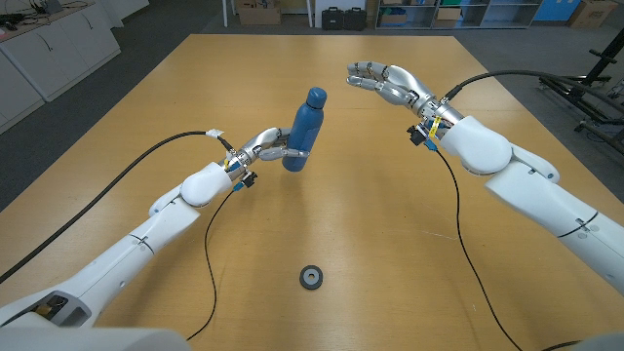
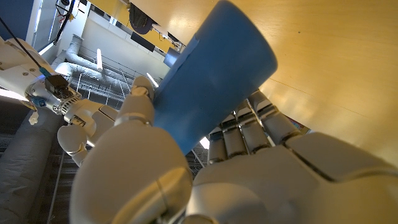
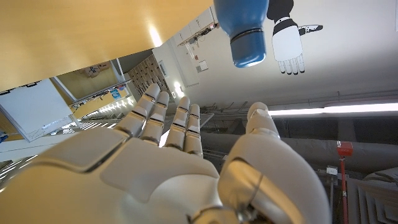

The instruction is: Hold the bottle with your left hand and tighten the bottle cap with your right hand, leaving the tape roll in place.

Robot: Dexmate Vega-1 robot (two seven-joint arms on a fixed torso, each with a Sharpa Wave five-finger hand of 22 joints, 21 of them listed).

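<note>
A blue bottle (image 1: 303,130) with a blue cap (image 1: 316,97) is held tilted above the middle of the table. My left hand (image 1: 265,147) grips its lower body, fingers wrapped around the bottle (image 2: 211,81). My right hand (image 1: 385,81) hovers open to the right of the cap, apart from it, fingers spread and pointing toward the bottle. In the right wrist view the cap (image 3: 247,45) sits beyond the fingertips (image 3: 163,102) of my right hand (image 3: 174,168), with a clear gap. My left hand (image 2: 186,168) shows in the left wrist view.
A small dark tape roll (image 1: 311,277) lies on the wooden table (image 1: 390,244) near its front edge, well below the bottle. Black cables trail from both wrists across the tabletop. Cabinets and boxes stand beyond the far edge.
</note>
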